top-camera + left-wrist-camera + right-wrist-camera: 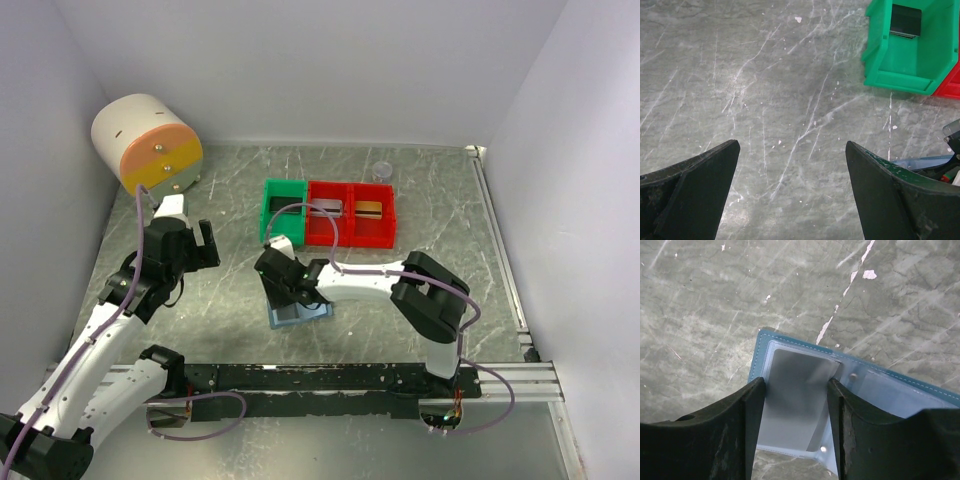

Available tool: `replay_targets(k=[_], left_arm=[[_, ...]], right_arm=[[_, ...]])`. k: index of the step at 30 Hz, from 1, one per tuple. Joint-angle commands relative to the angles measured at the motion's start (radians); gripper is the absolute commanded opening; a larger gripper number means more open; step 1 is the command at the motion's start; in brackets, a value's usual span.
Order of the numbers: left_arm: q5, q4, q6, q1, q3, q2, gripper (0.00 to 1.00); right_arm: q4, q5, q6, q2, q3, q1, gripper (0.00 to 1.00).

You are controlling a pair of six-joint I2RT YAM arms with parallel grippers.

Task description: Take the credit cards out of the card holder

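The flat blue-grey wallet (756, 357) lies on the grey stone table (715, 290). My right gripper (795, 390) straddles its cloudy plastic flap (795, 365); whether it pinches, I cannot tell. My left gripper (792, 150) hangs wide open.

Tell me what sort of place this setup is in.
Likely a lab test booth: plain white walls box in a grey table, and the left arm and right arm stand on one rail.

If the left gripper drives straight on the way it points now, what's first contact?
Likely the bare table: nothing lies between or ahead of the left gripper and its open fingers. The green bin sits off to one side. Depth is unclear.
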Motion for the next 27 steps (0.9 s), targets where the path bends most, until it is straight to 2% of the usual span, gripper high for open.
replay_targets(k=[1, 9, 14, 20, 27], left_arm=[[0.024, 0.009, 0.015, 0.008, 0.033, 0.002, 1.00], [0.046, 0.008, 0.018, 0.008, 0.034, 0.012, 0.99], [0.111, 0.029, 0.019, 0.008, 0.020, 0.009, 0.99], [0.122, 0.027, 0.014, 0.008, 0.018, 0.000, 0.98], [0.128, 0.022, 0.019, 0.008, 0.027, 0.026, 0.97]], right_arm=[[0.059, -0.061, 0.030, -0.001, -0.062, -0.017, 0.51], [0.197, -0.199, 0.069, -0.045, -0.160, -0.066, 0.51], [0.266, -0.244, 0.107, -0.062, -0.227, -0.100, 0.50], [0.109, -0.115, 0.061, -0.029, -0.118, -0.077, 0.58], [-0.033, 0.023, 0.048, 0.022, -0.016, -0.032, 0.61]])
